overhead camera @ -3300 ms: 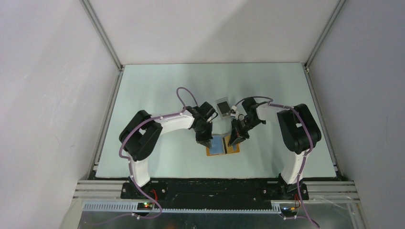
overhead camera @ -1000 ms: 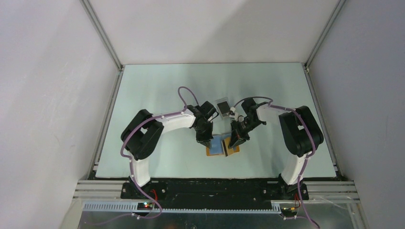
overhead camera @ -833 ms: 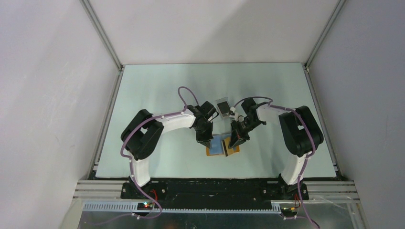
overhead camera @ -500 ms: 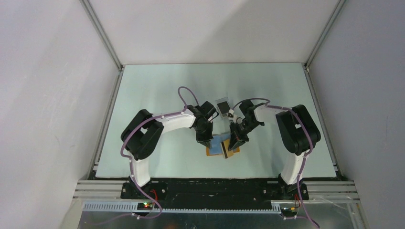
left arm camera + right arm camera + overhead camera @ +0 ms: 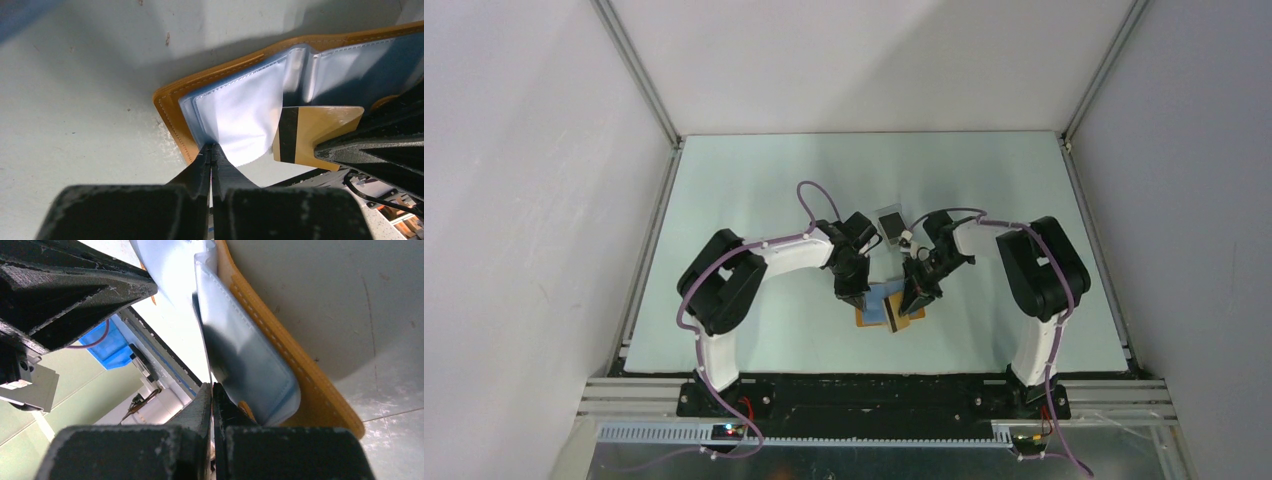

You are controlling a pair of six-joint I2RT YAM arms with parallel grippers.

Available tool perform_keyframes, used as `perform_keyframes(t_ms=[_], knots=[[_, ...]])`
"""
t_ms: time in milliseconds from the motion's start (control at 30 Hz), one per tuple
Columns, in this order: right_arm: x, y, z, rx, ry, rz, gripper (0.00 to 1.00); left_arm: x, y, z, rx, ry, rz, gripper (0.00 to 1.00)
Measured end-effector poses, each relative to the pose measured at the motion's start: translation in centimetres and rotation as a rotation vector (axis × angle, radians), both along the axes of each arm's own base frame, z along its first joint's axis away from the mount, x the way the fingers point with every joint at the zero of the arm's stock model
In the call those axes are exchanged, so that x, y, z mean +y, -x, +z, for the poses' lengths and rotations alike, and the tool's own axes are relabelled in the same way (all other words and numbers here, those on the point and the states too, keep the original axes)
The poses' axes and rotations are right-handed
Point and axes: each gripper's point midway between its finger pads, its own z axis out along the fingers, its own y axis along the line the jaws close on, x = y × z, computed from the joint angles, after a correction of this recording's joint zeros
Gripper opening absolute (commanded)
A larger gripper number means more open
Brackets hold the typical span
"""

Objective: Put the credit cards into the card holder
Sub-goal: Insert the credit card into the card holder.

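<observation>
**Two arms on one wallet: the card sits just right of the pinched sleeve**

Both arms meet over the card holder (image 5: 172,102), which lies open on the table (image 5: 754,190) between them, leather down and clear pockets up. Your left gripper (image 5: 211,148) is clenched on the near edge of one clear sleeve (image 5: 240,112), apparently lifting it off the leather. Your right gripper (image 5: 212,386) is clamped on a gold credit card (image 5: 320,131), which its own wrist camera sees edge-on. That card hangs just beside the pinched sleeve, on its right. Its long axis runs along the wallet's fold, and the long edge with the black stripe (image 5: 287,135) leads toward the sleeve. By my judgement, your right arm is the one to move. It should carry the card leftward, flat enough to slip under the held edge. Whether a corner is already inside a pocket cannot be told.
</observation>
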Motion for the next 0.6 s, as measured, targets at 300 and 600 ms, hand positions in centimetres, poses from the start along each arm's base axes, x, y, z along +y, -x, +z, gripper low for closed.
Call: perform_keyframes(t_ms=[300,600], knots=[[0.4,-0.8,-0.2,0.004,0.001,-0.009,0.00,0.3,-0.2,0.0,-0.004,-0.026,-0.024,0.18],[0.8,-1.6,-0.2,-0.010,-0.006,-0.024,0.00,0.6,-0.5,0.1,-0.019,-0.051,-0.032,0.22]])
